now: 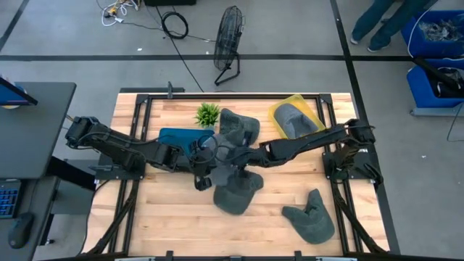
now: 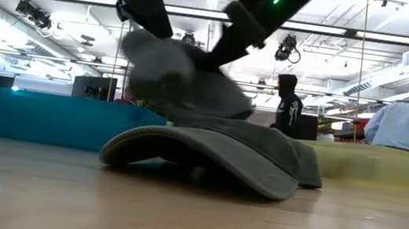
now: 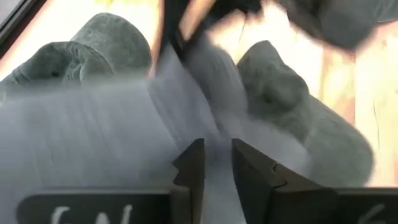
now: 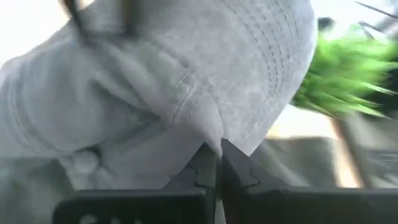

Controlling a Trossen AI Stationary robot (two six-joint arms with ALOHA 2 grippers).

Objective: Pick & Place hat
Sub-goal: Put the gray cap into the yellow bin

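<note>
Hats lie at several spots on the table (image 1: 145,217). Both grippers meet over the centre, the right with fingers pinched on a lifted hat (image 2: 181,80), the left letting go of it.

Right gripper (image 4: 217,155): fingers pressed together on a fold of grey cloth, seen plainly in the right wrist view. Left gripper (image 3: 217,158): fingers opening, with a gap between them, letting go of the pale cloth.

Held hat hangs just above a second hat (image 2: 215,155) that rests flat on the table, directly beneath; the two look close or touching. The held one sits between the grippers, left arm entering from the left, right arm from the right, equally near. Its long axis appears to run roughly left to right across the table; which way its brim points I cannot tell.

Yellow bin (image 1: 293,116) with a hat inside lies toward the right arm's side, a blue bin (image 1: 174,135) toward the left.
</note>
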